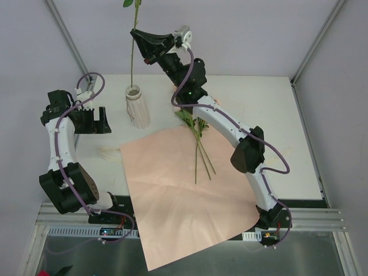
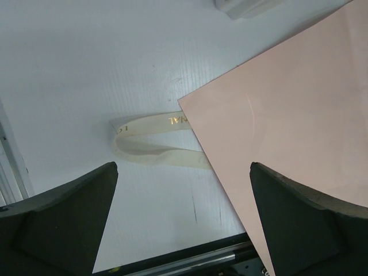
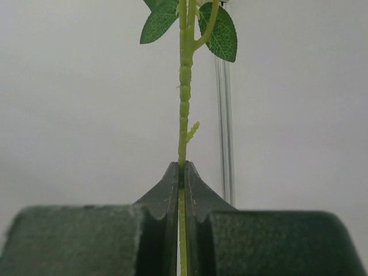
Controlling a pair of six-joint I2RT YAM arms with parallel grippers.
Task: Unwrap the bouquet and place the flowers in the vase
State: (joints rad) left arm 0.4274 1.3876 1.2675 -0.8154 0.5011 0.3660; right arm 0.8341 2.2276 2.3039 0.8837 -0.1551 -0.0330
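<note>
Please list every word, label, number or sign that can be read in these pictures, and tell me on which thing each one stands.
Cream ribbon: gold printed letters, seen upside down and partly covered by the pink paper; only a few strokes show, so no word can be read.
Top view: no readable text; any marks on the arms are too small.
Right wrist view: no text.

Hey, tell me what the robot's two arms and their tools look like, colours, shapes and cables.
The left arm and right arm share white link shells with black joint housings; a purple cable loops along each. The left tool and right tool have dark, matte, wedge-shaped fingers.
</note>
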